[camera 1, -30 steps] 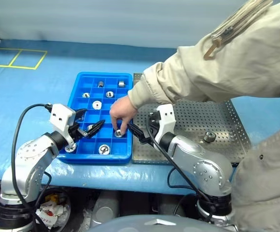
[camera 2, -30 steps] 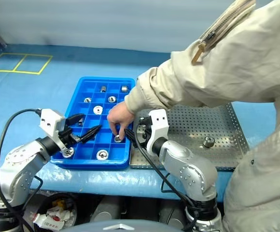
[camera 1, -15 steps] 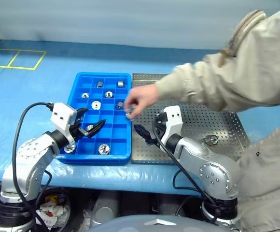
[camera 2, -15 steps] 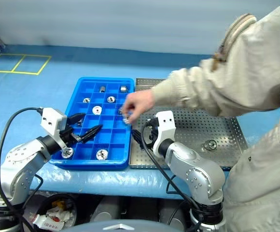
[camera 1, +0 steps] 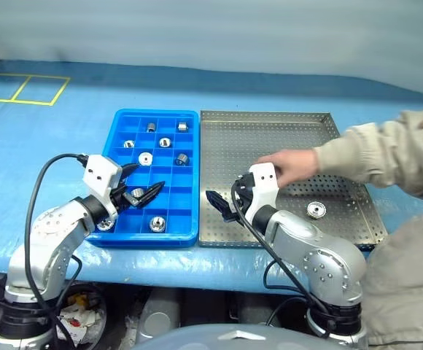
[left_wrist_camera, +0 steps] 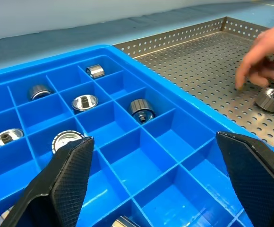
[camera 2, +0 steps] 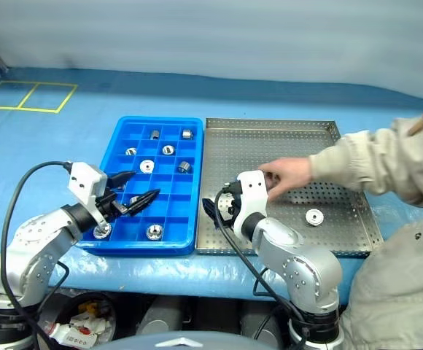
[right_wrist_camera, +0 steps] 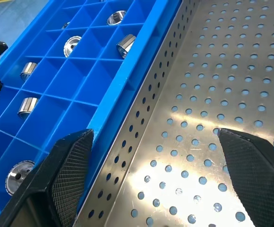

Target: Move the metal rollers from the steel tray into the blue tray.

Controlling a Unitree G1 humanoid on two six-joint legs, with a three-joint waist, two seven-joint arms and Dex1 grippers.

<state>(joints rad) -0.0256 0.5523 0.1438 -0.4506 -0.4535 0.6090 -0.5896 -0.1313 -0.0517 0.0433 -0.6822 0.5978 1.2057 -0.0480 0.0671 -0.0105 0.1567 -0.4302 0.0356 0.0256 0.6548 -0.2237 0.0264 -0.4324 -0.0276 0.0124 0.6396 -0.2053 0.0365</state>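
Black-fingered left gripper hovers wide and empty over the blue tray. Right gripper, likewise wide and empty, hangs over the steel tray. One of the metal rollers remains there, beside a person's hand; others fill blue compartments. No legible markings.

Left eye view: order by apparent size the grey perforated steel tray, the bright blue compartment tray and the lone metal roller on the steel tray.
1. Grey perforated steel tray, largest
2. Bright blue compartment tray, narrower
3. Lone metal roller, by far smallest
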